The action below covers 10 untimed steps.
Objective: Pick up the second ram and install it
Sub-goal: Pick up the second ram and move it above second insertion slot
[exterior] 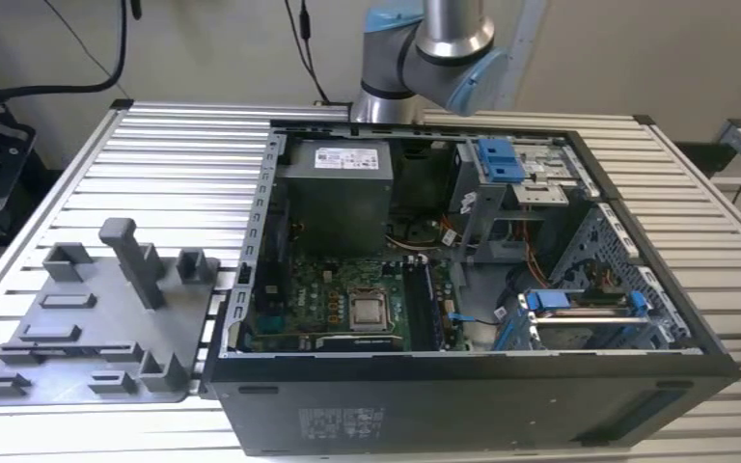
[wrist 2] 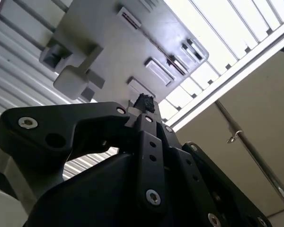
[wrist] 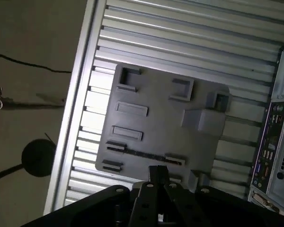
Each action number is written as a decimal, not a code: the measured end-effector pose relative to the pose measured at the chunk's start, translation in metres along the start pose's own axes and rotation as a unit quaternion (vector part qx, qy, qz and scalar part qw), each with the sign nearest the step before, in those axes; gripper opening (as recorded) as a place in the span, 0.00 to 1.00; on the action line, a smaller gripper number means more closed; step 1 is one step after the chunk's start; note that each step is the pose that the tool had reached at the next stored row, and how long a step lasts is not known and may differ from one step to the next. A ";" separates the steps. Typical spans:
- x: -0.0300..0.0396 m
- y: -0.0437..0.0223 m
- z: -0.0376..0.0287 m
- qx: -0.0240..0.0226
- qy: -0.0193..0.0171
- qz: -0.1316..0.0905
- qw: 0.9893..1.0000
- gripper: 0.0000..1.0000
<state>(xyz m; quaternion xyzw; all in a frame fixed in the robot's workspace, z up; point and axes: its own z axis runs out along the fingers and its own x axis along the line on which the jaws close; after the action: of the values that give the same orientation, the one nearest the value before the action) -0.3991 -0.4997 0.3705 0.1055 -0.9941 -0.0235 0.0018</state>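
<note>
At the exterior view's left a grey fixture plate (exterior: 88,328) lies flat on the slatted table (exterior: 178,145), with a tall post (exterior: 132,260) standing up from it among lower blocks. The second ram (wrist: 144,154) sits on that plate. In the first wrist view it reads as a thin dark line, standing on its long edge and held at each end by a small bracket. The gripper (wrist: 158,171) hangs over the plate, well above the stick and off toward the plate's left in the exterior view. Its fingers (wrist 2: 144,101) are drawn together in both wrist views, with nothing between them. Further toward the exterior view's right the open computer case (exterior: 474,405) lies on its side with the motherboard facing up. The long black memory slots (exterior: 416,299) run beside the processor socket, and I cannot tell whether a stick already sits in one. Behind the case the arm (exterior: 428,48) rises from the table's far edge. By my reading the step in hand is the approach to the pick: the stick is ungrasped and the install has not begun. A grasp would call for the fingers to part first, enough to straddle the thin board. They would need to line up across its flat faces near the middle and come straight down, clear of the end brackets.
</note>
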 end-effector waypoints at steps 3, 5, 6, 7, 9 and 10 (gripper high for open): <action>0.0000 -0.0001 0.0000 0.000 0.001 -0.027 1.000 0.11; 0.0000 0.0000 0.0000 0.000 0.002 -0.045 0.999 0.11; 0.0000 0.0000 0.0000 0.000 0.002 -0.054 0.999 0.11; 0.0000 0.0000 0.0000 0.000 0.003 -0.063 0.998 0.11; 0.0000 0.0000 0.0000 0.000 0.004 -0.082 0.997 0.11; 0.0000 -0.0001 0.0000 0.000 0.004 -0.090 0.996 0.11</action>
<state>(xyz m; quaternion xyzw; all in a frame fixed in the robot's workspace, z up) -0.3990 -0.4997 0.3704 0.1948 -0.9806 -0.0232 0.0038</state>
